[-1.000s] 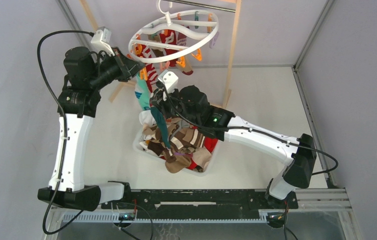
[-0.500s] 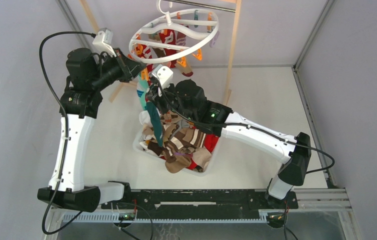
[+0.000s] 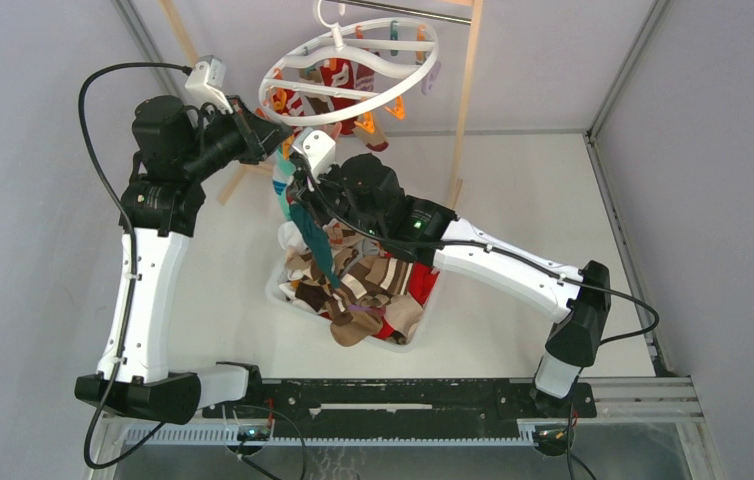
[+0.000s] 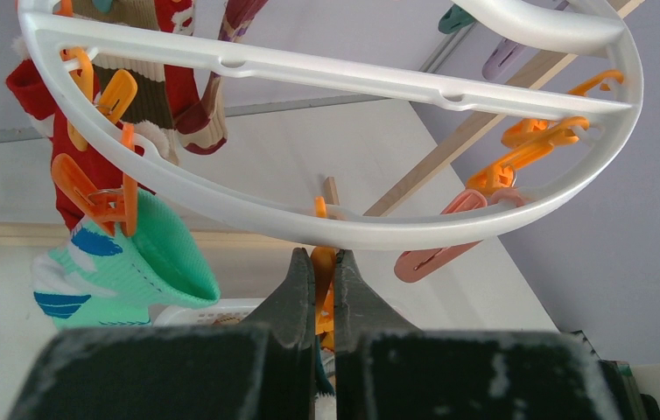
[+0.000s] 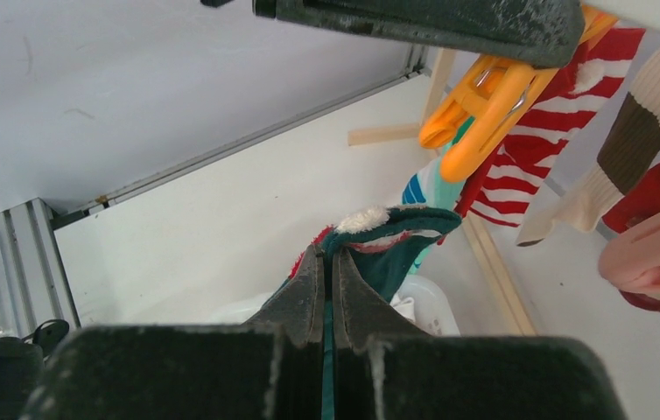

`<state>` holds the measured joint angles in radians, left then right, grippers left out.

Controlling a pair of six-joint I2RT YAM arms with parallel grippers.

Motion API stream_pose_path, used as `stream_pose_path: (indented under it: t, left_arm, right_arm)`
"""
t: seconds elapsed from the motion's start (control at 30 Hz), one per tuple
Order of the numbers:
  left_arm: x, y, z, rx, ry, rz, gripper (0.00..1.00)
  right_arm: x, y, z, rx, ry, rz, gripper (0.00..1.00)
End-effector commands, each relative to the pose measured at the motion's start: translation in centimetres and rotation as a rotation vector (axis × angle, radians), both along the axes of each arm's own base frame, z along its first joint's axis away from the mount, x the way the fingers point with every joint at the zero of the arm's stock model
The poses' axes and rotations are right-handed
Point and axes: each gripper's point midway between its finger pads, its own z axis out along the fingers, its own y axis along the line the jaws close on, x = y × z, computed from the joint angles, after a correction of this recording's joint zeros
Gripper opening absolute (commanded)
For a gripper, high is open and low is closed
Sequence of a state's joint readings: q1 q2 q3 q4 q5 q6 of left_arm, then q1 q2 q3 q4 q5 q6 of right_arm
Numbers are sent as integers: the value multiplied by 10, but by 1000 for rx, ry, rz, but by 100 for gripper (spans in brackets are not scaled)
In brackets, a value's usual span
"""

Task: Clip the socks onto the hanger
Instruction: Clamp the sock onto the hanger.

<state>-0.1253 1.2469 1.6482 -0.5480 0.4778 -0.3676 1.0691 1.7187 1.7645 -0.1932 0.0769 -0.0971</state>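
Left gripper pinches orange peg on hanger; right gripper clamps dark green sock close by.

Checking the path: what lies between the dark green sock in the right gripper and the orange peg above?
Right wrist view: a bare gap from dark green sock to orange peg; a mint-teal sock hangs behind.

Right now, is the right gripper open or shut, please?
Shut: the right gripper pinches the dark green sock between its fingers.

Hanger close overhead, tub below — wooden pole right, table bare beyond.
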Motion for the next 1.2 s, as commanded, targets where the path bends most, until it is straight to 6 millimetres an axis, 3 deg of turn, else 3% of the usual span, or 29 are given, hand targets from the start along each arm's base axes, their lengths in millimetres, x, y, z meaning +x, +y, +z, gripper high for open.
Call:
stream_pose_path:
  t: [0.0, 0.83, 1.17]
  left_arm:
    - [-11, -3, 11, -11, -40, -22, 0]
    - [-12, -3, 12, -10, -44, -25, 0]
    - [-12, -3, 13, -7, -49, -24, 0]
  right_arm:
    - [7, -2, 38, 66, -55, -6, 0]
    - [23, -3, 58, 57, -91, -11, 0]
    - [28, -15, 73, 82, -104, -33, 0]
